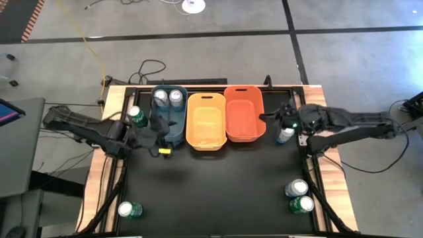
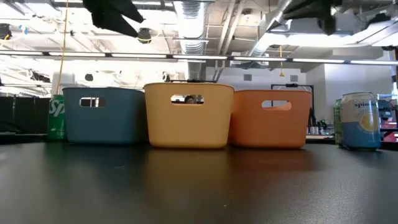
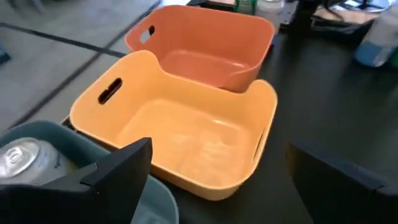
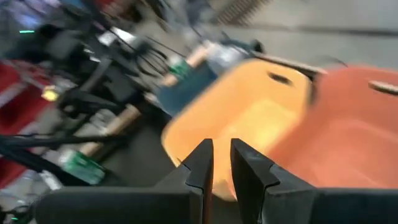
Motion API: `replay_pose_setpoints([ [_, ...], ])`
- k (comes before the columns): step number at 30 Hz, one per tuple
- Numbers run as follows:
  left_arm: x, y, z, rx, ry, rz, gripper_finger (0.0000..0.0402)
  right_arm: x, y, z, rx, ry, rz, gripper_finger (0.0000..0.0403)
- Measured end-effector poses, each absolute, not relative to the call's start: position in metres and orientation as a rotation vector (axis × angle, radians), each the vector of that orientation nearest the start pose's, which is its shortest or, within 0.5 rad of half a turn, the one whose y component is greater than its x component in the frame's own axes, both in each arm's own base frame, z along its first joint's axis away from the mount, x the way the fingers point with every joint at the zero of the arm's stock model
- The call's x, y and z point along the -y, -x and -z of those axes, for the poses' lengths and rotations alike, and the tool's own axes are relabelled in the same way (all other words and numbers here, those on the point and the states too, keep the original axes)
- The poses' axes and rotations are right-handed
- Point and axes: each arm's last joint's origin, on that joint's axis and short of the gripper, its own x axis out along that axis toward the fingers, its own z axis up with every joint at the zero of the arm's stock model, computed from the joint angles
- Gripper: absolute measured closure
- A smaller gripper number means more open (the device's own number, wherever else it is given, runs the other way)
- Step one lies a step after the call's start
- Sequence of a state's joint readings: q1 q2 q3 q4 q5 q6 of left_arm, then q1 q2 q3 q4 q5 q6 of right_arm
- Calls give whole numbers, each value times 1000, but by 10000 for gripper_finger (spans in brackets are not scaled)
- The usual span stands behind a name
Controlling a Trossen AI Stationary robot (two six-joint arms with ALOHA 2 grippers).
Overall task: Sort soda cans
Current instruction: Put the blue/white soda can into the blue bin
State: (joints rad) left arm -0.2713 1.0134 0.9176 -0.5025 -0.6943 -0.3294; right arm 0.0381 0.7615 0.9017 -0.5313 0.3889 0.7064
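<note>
Two blue-silver cans [image 1: 160, 97] [image 1: 176, 96] stand in the blue bin [image 1: 173, 129]; the top of one can [image 3: 18, 158] shows in the left wrist view. A green can [image 1: 137, 117] stands left of that bin. A blue-silver can [image 1: 285, 134] [image 2: 360, 120] stands right of the orange bin [image 1: 243, 112]. One blue-silver can [image 1: 297, 189] and a green can [image 1: 302, 205] stand at the near right, and another green can [image 1: 129, 210] at the near left. My left gripper [image 3: 217, 186] is open, raised over the blue bin's near end. My right gripper [image 4: 216, 165] is shut and empty, raised by the orange bin's right rim.
The blue, yellow [image 1: 205, 122] and orange bins stand side by side at the table's far edge. The black tabletop [image 1: 218, 192] between the near cans is bare. Cables lie on the floor beyond the table.
</note>
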Motion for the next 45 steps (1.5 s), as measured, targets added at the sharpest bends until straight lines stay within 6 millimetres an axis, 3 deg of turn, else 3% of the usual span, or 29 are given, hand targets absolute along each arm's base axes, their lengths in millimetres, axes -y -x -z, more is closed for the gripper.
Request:
replay_pose_setpoints([
  [6, 56, -204, -287, -390, 14, -537, 40, 9, -130, -361, -427, -694, 594, 326],
  [17, 59, -212, -274, -372, -30, -583, 41, 16, -107, -334, -1000, -726, 947, 326],
  [28, 58, -212, -273, -359, -38, -630, 41, 24, -125, -323, -1153, -723, 989, 313],
  [32, 56, -211, -269, -370, -42, -658, 41, 26, -128, -321, -1179, -724, 993, 263],
  [39, 55, -210, -268, -368, -48, -677, 41, 31, -137, -311, -1231, -727, 1040, 113],
  [45, 55, -210, -268, -368, -44, -677, 41, 31, -134, -272, -1282, -808, 1189, 32],
])
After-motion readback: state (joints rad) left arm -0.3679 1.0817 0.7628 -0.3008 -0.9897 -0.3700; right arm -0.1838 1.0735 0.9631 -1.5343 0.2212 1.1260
